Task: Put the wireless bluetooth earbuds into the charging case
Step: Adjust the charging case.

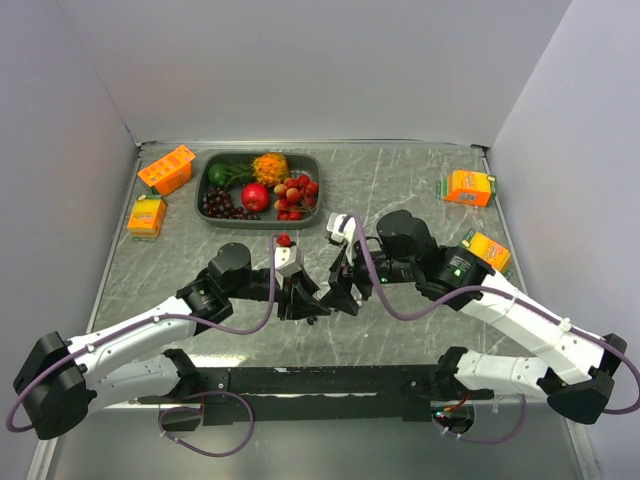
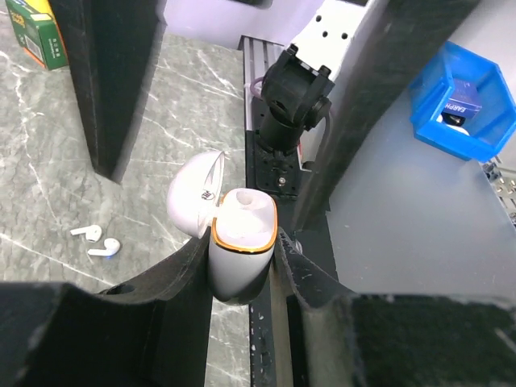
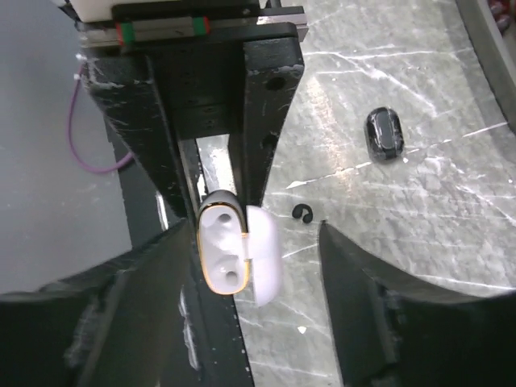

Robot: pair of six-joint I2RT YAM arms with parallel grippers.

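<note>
Holding the white charging case (image 2: 242, 246) upright in the left pincer (image 2: 242, 274), jaws closed tight on its lower body, with the lid (image 2: 193, 197) hinged open toward 10 o'clock in the left wrist view. Showing two hollows in the case mouth from the right wrist. Standing wide with the right pincer (image 3: 254, 242), one finger on either side of that case, the finger on the lid's side clear of it, gripping nothing. Lying loose on the marbled table (image 2: 48, 161) at 9 o'clock of the case, side by side and just apart: two white wireless bluetooth earbuds (image 2: 95, 240). Resting at 1 o'clock of the white case in the right wrist view, well apart: a small black case (image 3: 384, 133). Sitting at 12 o'clock of both pincers from above: a fruit tray (image 1: 203, 185), with orange boxes (image 1: 468, 187) toward 10 and 2 o'clock.
</note>
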